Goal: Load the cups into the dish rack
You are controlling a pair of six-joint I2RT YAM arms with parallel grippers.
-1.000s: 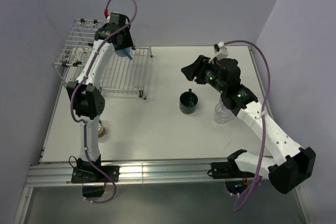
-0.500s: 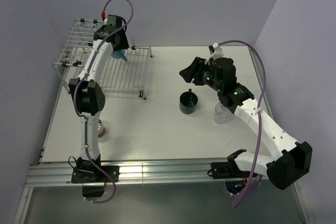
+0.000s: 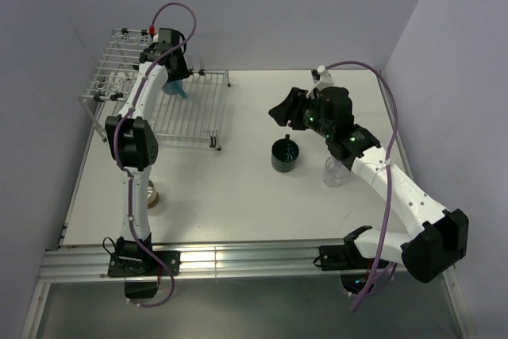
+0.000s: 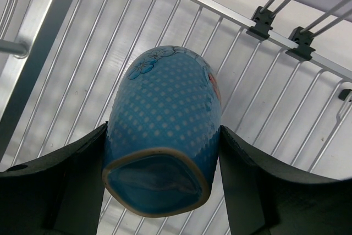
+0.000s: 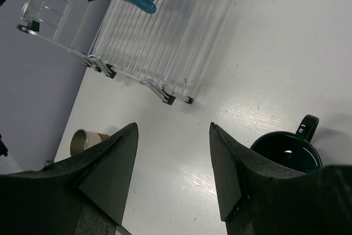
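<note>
- Left gripper [image 4: 162, 155] is clamping a tilted light-blue dotted ceramic mug [image 4: 165, 103], with the white wire dish rack [image 3: 193, 115] grid lying beneath it.
- Right gripper [image 5: 173, 136] is hovering with jaws apart, and the dark teal mug [image 5: 286, 149] is sitting just beside it.

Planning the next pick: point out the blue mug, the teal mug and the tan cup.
blue mug [image 4: 162, 114], left wrist view, dotted side wall.
teal mug [image 3: 285, 152], top view, inside its mouth.
tan cup [image 5: 85, 139], right wrist view, inside its mouth.

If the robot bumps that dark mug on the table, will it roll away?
Probably not. The dark mug stands upright and looks squat, so it would likely just slide. If tipped, its handle should stop it rolling far. It looks hard, maybe breakable.
</note>
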